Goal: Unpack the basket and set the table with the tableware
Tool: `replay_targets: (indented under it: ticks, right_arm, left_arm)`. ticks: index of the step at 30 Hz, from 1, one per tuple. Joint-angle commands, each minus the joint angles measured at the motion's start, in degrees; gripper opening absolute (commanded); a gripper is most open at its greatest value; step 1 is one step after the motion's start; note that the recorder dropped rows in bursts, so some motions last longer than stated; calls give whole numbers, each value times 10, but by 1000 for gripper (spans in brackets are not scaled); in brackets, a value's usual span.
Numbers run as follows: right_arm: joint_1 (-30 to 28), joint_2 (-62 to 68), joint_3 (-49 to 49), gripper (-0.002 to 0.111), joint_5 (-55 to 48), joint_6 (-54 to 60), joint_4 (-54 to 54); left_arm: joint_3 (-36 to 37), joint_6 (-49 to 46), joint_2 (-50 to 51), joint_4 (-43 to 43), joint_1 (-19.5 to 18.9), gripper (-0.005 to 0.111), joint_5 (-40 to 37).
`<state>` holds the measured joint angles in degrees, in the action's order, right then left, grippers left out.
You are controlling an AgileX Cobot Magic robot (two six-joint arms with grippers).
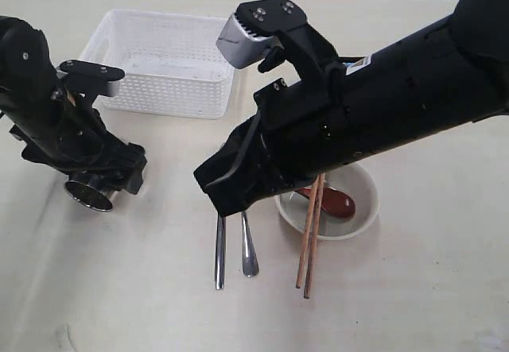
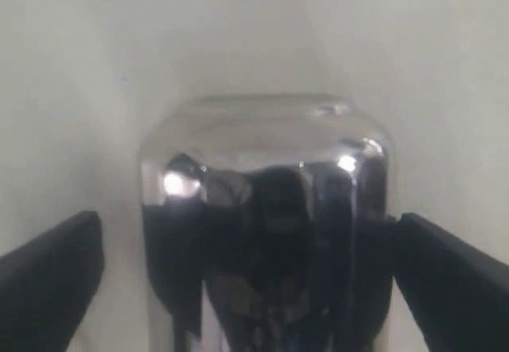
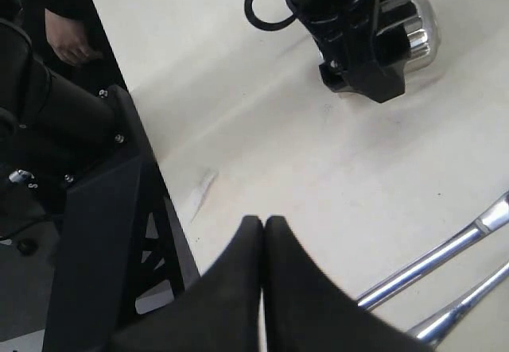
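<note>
On the left of the table [image 1: 119, 288], apart from the basket [image 1: 159, 62], the steel cup [image 1: 89, 195] sits unclamped between the wide-spread jaws of the left gripper [image 2: 250, 233]; stiff, light and probably slippery by its polish, it is best pinched across its mid-wall.

No text, brand or number can be read anywhere. The one label in sight is a small white sticker with blue and orange marks [image 1: 359, 63]. It sits on the upper side of the black right arm [image 1: 413, 90], well back from the right hand [image 1: 225, 199]. Its print is too small and blurred in the exterior view to make out.
</note>
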<state>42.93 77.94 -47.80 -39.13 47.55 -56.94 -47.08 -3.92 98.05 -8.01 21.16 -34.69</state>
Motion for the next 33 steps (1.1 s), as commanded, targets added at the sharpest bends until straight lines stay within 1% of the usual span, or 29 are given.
replay_targets:
  ticks: [1, 4, 6, 10, 13, 16, 18, 22, 27, 28, 33]
  right_arm:
    - [0, -2, 1, 0, -6, -2, 5]
    - [0, -2, 1, 0, -6, -2, 5]
    - [0, -2, 1, 0, -6, -2, 5]
    - [0, -2, 1, 0, -6, -2, 5]
    - [0, -2, 1, 0, -4, -2, 5]
    - [0, -2, 1, 0, -4, -2, 5]
    - [0, -2, 1, 0, -4, -2, 5]
    - [0, -2, 1, 0, -4, -2, 5]
    - [0, -2, 1, 0, -2, -1, 5]
    - [0, -2, 1, 0, 4, 1, 5]
    - [0, -2, 1, 0, 53, 2, 0]
  left_arm:
    - [1, 7, -2, 4, 2, 90, -34]
    - [1, 7, -2, 4, 2, 89, -42]
    - [1, 7, -2, 4, 2, 84, -38]
    - [1, 7, -2, 4, 2, 56, -30]
    - [1, 7, -2, 4, 2, 33, -31]
    - [1, 5, -2, 4, 2, 3, -45]
    - [-1, 1, -2, 4, 2, 0, -62]
    - [-17, -6, -9, 4, 2, 0, -123]
    - [-28, -36, -59, -11, 2, 0, -172]
    - [-28, -53, -70, -27, 2, 0, -178]
    - [-28, -196, -127, -192, 2, 0, -230]
